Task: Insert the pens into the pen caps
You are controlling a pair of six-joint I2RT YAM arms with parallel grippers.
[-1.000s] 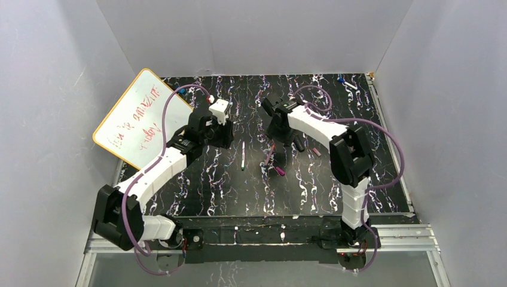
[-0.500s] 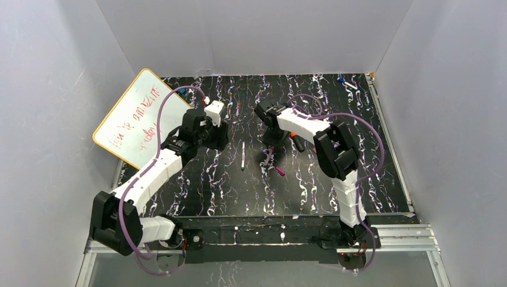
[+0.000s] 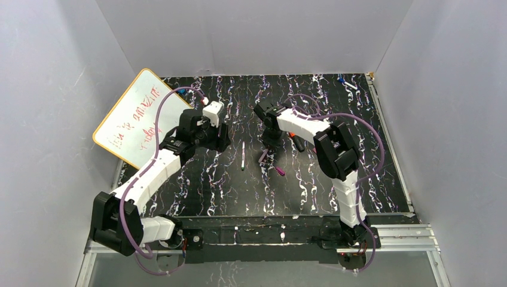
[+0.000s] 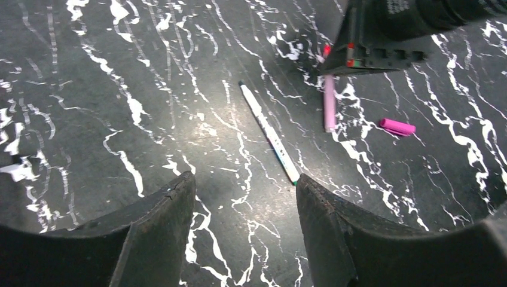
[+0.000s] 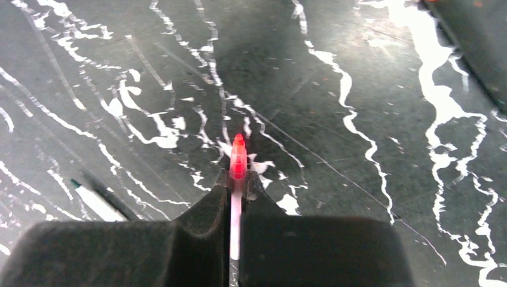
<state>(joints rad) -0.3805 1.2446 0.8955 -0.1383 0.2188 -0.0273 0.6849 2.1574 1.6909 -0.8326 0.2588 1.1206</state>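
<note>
White walls box in a black table [image 3: 227,185] veined with white, and a whiteboard [image 3: 140,116] leans at the left.

From above, the left gripper [image 3: 221,141] hangs over the table left of centre, the right gripper [image 3: 270,145] just right of centre. Between them lies the white pen [image 3: 243,156], flat and apart from both. The pink pen [image 3: 262,157] slants out from under the right gripper. The magenta cap [image 3: 280,171] lies flat near it, not touching.

In the left wrist view both fingers [image 4: 158,236] stand wide apart with only bare table between them. The white pen lies ahead of the gap, its green tip toward the right finger. Beyond it the pink pen runs up under the right gripper, and the cap lies to its right.

In the right wrist view the jaws are closed tight on the pink pen. Its shaft is pinched in the slit where they meet, and the red-pink tip pokes out ahead above the table.

The risk, as I judge it, is the loose cap. Nothing holds it, so a pen pushed at it would likely slide or spin it away. The pinch is also narrow, so the pen could pivot in the jaws on contact. The empty left gripper probably needs to meet the pink pen first.
</note>
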